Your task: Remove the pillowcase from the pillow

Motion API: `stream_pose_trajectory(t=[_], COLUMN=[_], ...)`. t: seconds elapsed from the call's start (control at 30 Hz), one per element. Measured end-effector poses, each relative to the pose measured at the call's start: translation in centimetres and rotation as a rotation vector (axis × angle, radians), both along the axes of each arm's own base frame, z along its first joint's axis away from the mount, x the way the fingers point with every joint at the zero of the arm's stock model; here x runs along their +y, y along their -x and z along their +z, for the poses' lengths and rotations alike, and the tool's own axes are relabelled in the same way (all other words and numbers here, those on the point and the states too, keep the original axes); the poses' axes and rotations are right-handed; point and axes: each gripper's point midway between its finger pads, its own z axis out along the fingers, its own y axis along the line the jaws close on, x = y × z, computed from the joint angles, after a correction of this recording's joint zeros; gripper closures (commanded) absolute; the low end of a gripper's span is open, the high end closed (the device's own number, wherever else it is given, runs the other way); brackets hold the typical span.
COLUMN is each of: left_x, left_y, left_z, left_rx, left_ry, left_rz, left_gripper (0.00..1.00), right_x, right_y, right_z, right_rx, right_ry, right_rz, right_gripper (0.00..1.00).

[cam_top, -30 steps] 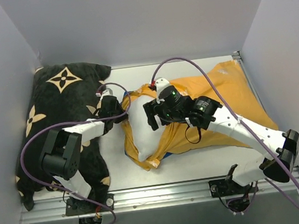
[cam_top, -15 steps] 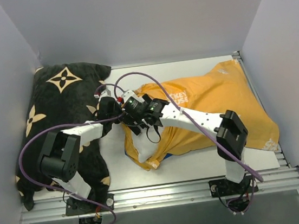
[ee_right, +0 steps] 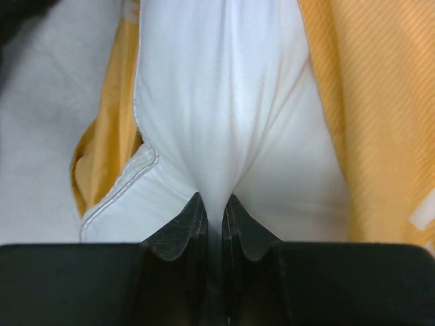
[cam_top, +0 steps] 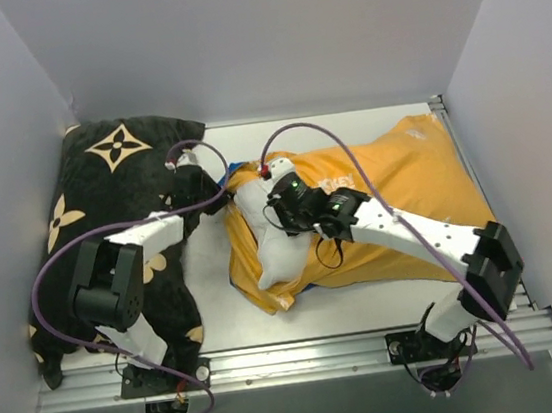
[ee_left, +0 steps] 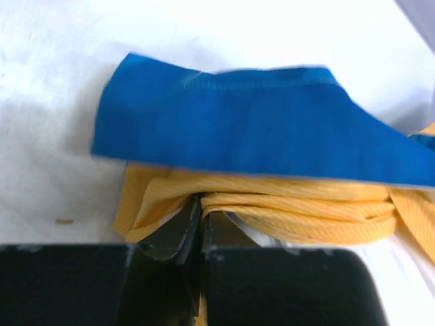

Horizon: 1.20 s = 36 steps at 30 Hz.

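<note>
The pillowcase (cam_top: 404, 186) lies right side out, orange-yellow, across the middle and right of the table, with a blue edge (ee_left: 251, 132) folded back at its mouth. The white pillow (cam_top: 265, 243) pokes out of that mouth at the left. My left gripper (cam_top: 216, 196) is shut on the pillowcase's bunched yellow rim (ee_left: 285, 207) at the top left of the opening. My right gripper (cam_top: 273, 219) is shut on a pinched fold of the white pillow (ee_right: 217, 122), with yellow fabric on both sides of it.
A black pillow (cam_top: 114, 201) with tan flower marks lies along the left wall, under the left arm. Grey walls close in the left, back and right. A metal rail (cam_top: 305, 356) runs along the near edge.
The right gripper swung left to the pillowcase mouth, then drew back a little and closed on the white pillow. More white pillow shows now. The left gripper has held its grip.
</note>
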Motion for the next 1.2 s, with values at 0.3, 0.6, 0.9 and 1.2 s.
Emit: stream_pose_trajectory(t=[0.3,0.6,0.9,1.2], left_x=[-1.3,-2.8,-4.2,-1.7], left_y=[-4.0,-5.0,-1.5,1.2], left_z=[2.9,0.5,-1.3,10.5], left_rx=[-0.020,0.040,-0.026,-0.282], left_ry=[0.050,0.073,0.140,0.221], left_rz=[-0.049,-0.108,-0.153,-0.120], left_gripper=[1.00,0.97,0.26,0.03], right_x=[-3.3,-4.9,-4.9,-2.9], right_y=[3.3,3.8,-2.7,-5.5], right_z=[3.1,6.9,12.5,10.5], right_rx=[-0.003,-0.007,0.041,0.170], right_ry=[-0.261,-0.405,-0.566,-0.643], right_rz=[0.005,0.015,-0.116,-0.155], right_gripper=[1.00,1.00,1.00,1.00])
